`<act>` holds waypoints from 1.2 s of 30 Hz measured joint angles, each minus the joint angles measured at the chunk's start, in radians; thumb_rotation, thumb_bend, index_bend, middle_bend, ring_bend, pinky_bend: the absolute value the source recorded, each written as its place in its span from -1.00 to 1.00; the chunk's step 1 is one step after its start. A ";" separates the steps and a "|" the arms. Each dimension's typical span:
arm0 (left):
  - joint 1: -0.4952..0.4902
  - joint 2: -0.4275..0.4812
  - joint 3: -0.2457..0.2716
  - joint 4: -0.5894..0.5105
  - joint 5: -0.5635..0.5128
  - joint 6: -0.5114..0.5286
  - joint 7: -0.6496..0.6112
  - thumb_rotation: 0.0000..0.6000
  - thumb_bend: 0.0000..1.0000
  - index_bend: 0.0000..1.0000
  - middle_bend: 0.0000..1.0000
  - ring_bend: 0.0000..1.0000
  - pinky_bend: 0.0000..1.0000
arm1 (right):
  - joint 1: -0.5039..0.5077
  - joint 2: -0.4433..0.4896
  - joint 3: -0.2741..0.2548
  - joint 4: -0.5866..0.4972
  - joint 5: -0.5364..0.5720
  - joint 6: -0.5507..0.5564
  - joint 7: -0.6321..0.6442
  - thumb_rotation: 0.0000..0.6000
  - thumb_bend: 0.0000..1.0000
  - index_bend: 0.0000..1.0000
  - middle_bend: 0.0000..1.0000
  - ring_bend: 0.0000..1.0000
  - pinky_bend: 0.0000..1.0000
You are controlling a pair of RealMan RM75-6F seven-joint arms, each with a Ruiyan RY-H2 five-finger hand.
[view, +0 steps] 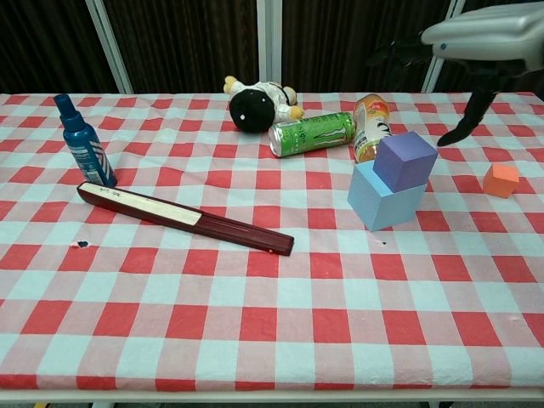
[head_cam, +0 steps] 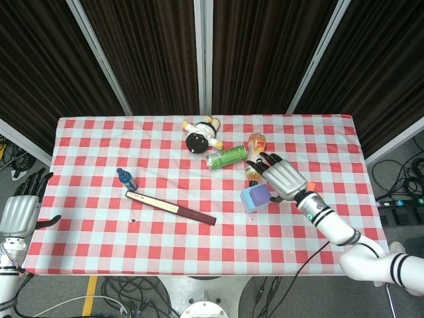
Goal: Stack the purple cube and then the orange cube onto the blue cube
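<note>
- On the blue cube [view: 382, 199], the purple cube [view: 405, 161] is sitting, a little tilted and shifted toward the blue cube's right back corner.
- Above and right of the blue cube, the right hand [view: 476, 36] is hovering with its fingers spread, and it is holding nothing and touching neither cube.
- Right of the blue cube, well apart, the orange cube [view: 501, 180] is lying alone on the cloth.
- Just behind the blue cube, an orange bottle [view: 371, 127] is lying, and a green can [view: 313, 133] is lying on its side left of that.
- Further behind and left of the blue cube, a plush toy [view: 255, 102] is resting.
- Left of the blue cube, a dark red folded fan [view: 183, 218] is lying, with a blue spray bottle [view: 82, 143] standing beyond its far end.
- Far left of the blue cube, off the table edge, the left hand [head_cam: 21, 211] is hanging with fingers spread and empty.
</note>
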 measured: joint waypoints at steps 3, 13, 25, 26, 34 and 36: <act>-0.006 -0.003 0.000 0.001 0.001 -0.009 -0.005 1.00 -1.00 -0.78 -0.82 -0.85 -0.59 | -0.049 0.025 0.002 -0.029 0.057 0.090 -0.031 1.00 -0.98 -0.93 -0.38 -0.76 -0.65; -0.014 -0.017 0.013 0.021 0.013 -0.027 -0.025 1.00 -1.00 -0.78 -0.82 -0.85 -0.59 | -0.152 -0.137 0.016 0.041 0.400 0.320 -0.236 1.00 -0.82 -0.70 -0.05 -0.46 -0.48; -0.006 -0.012 0.021 0.052 0.010 -0.033 -0.074 1.00 -1.00 -0.78 -0.82 -0.85 -0.59 | -0.155 -0.378 0.040 0.254 0.574 0.353 -0.441 1.00 -0.81 -0.69 -0.09 -0.53 -0.50; -0.006 -0.013 0.021 0.056 0.010 -0.034 -0.078 1.00 -1.00 -0.78 -0.82 -0.85 -0.59 | -0.154 -0.384 0.042 0.261 0.577 0.354 -0.448 1.00 -0.81 -0.69 -0.11 -0.55 -0.51; -0.013 -0.014 0.018 0.068 0.013 -0.038 -0.091 1.00 -1.00 -0.78 -0.82 -0.85 -0.59 | -0.155 -0.411 0.060 0.300 0.611 0.338 -0.480 1.00 -0.81 -0.69 -0.29 -0.68 -0.60; -0.013 -0.015 0.017 0.067 0.012 -0.039 -0.089 1.00 -1.00 -0.78 -0.82 -0.85 -0.59 | -0.155 -0.412 0.064 0.306 0.626 0.324 -0.486 1.00 -0.81 -0.69 -0.33 -0.71 -0.62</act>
